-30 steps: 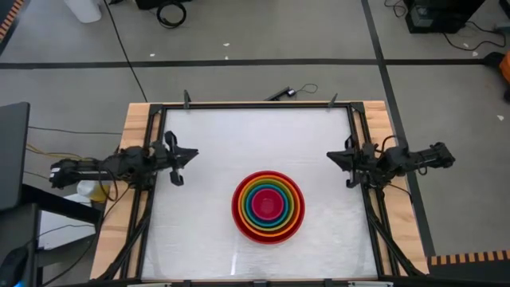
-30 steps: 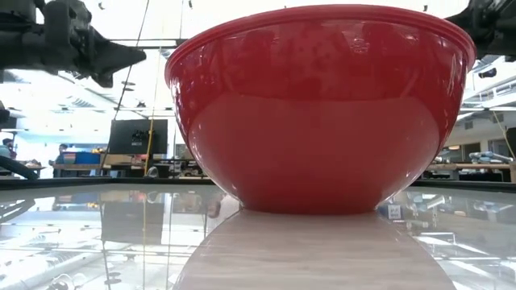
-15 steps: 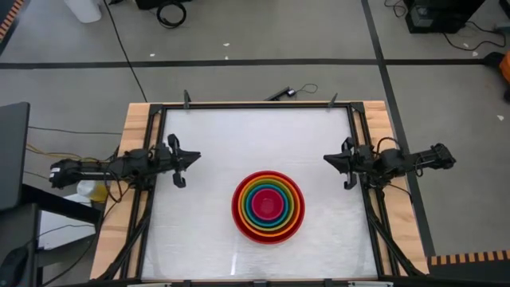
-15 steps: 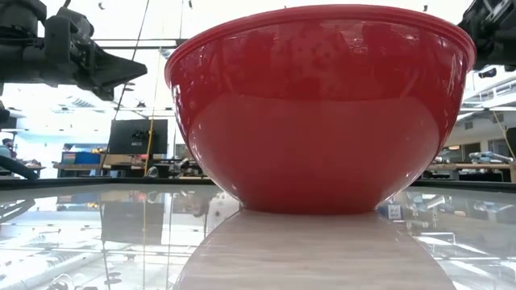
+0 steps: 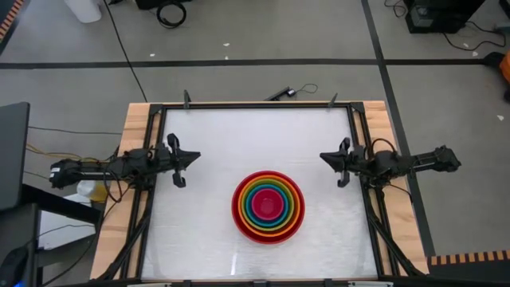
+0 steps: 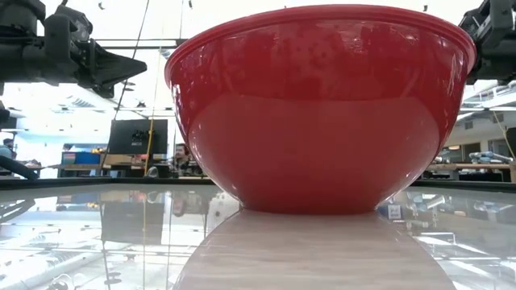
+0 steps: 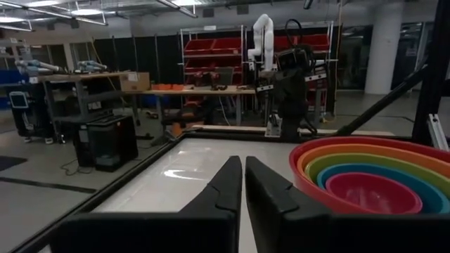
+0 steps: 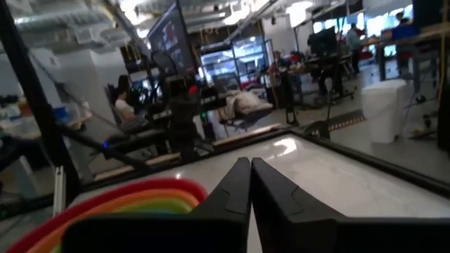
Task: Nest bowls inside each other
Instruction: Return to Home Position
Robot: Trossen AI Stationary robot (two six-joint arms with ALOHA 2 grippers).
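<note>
The bowls sit nested in one stack (image 5: 268, 206) on the white table, a little toward its near edge: the large red bowl (image 6: 322, 105) rests on its base, with orange, yellow-green, blue and the pink bowl (image 7: 373, 191) inside it. My left gripper (image 5: 194, 155) hovers shut at the table's left edge, pointing level toward the middle. My right gripper (image 5: 322, 157) hovers shut at the right edge, pointing back at it. Both are well clear of the stack and hold nothing.
A black frame (image 5: 255, 104) runs round the table's edges. A dark small object with a cord (image 5: 283, 92) lies on the floor beyond the far edge. People sit at desks in the room behind (image 8: 126, 105).
My right gripper has moved a little toward the table's middle and sunk slightly. My left gripper has sunk a little. The stack of bowls has stayed still.
</note>
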